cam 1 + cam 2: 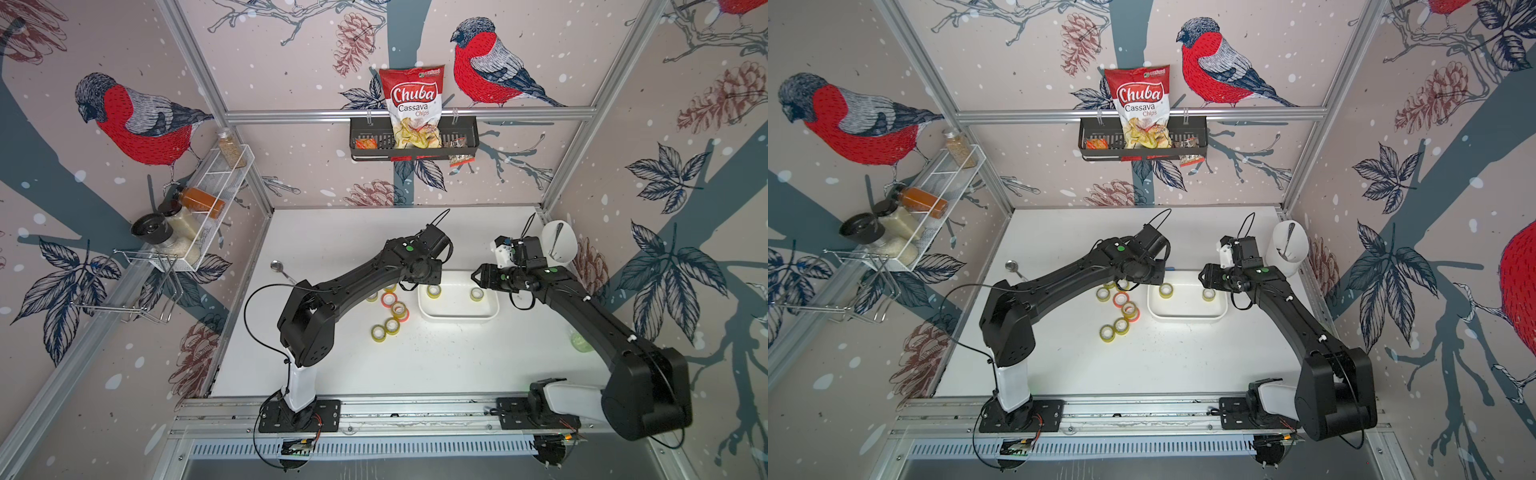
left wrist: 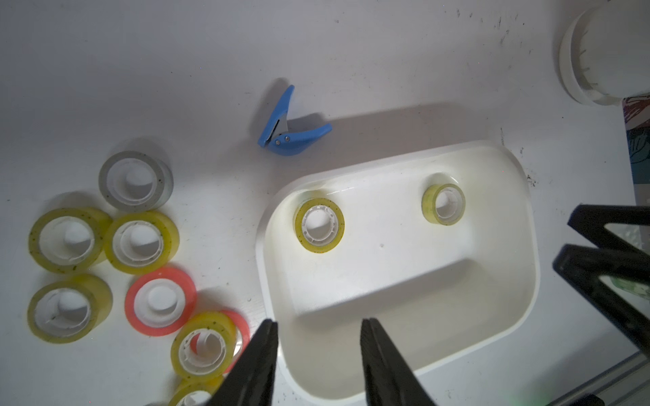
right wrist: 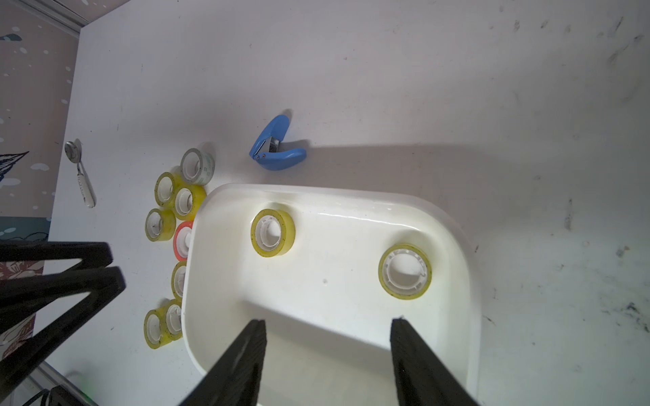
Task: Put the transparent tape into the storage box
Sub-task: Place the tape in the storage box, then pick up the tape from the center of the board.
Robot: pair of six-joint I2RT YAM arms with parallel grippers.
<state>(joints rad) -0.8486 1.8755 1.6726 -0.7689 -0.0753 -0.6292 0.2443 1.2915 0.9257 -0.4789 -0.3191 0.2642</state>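
My black tapered left claw (image 2: 319,321) and right claw (image 3: 329,320) both hang spread and empty over the glossy white round-cornered plastic storage box (image 2: 387,277). Inside it, two yellowish transparent tape rolls (image 2: 338,225) lie well apart.

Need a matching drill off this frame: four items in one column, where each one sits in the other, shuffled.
1. storage box
2. chips bag
3. orange tape roll
4. blue hand tool

A. in the black wall basket
B. on the table beside yellow tape rolls
C. on the table, apart from every roll
D. holds two tape rolls

Pairs: 1-D, 2-A, 3-B, 4-C
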